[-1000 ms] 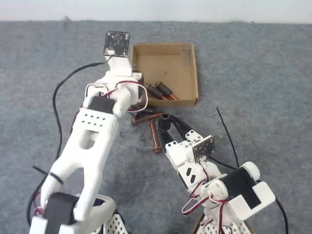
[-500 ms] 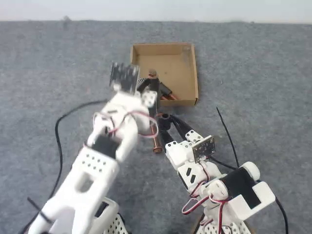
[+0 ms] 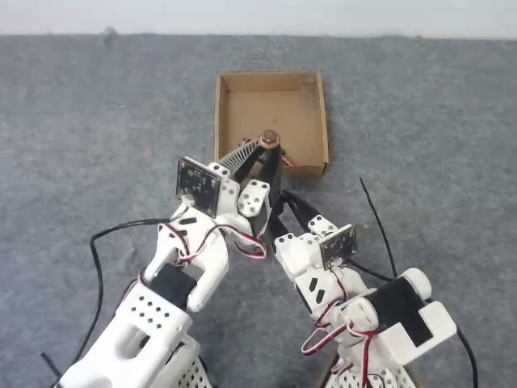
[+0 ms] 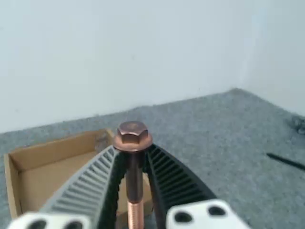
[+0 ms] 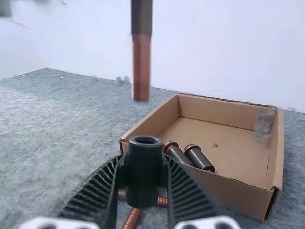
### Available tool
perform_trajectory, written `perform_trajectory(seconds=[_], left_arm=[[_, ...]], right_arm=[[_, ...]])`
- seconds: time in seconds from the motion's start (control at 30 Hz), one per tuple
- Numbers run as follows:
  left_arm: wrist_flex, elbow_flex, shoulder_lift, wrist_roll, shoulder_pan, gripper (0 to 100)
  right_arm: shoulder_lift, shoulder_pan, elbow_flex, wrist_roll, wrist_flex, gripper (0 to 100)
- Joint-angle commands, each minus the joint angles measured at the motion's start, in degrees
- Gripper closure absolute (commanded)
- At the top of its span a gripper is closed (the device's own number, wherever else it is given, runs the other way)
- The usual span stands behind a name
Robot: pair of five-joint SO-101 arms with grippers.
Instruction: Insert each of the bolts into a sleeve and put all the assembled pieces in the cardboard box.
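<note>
High view, left gripper (image 3: 264,162): closed on a copper bolt (image 3: 269,139), which stands upright, head up, just before the near wall of the cardboard box (image 3: 218,113).
High view, right gripper (image 3: 283,212): just beside the left gripper, farther from the box.
Left wrist view, bolt (image 4: 133,171): clamped between the ribbed fingers (image 4: 102,176) right beneath its hex head; box (image 4: 52,145) behind.
Right wrist view, sleeve (image 5: 144,152): black, upright, open mouth up, pinched in the right gripper (image 5: 144,171).
Right wrist view, bolt (image 5: 141,67): shank hangs above the sleeve, tip clear of its mouth.
Right wrist view, box (image 5: 224,102): two assembled pieces (image 5: 190,155) lie inside by the near wall.
</note>
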Motion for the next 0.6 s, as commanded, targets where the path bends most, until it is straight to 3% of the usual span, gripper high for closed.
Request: perform_trajectory(seconds=[0.0, 0.13, 0.57], left_arm=[[-0.18, 0.84, -3.52, 5.63, 0.62, 99], [-0.18, 2.07, -4.92, 10.2, 0.53, 99], [-0.18, 3.38, -4.75, 10.11, 0.44, 99]], right_arm=[[-1.19, 0.84, 0.88, -0.26, -1.36, 99.3], [-1.45, 0.84, 0.97, -0.26, -1.36, 99.3], [-0.31, 1.54, 1.05, -0.26, -5.05, 99.3]])
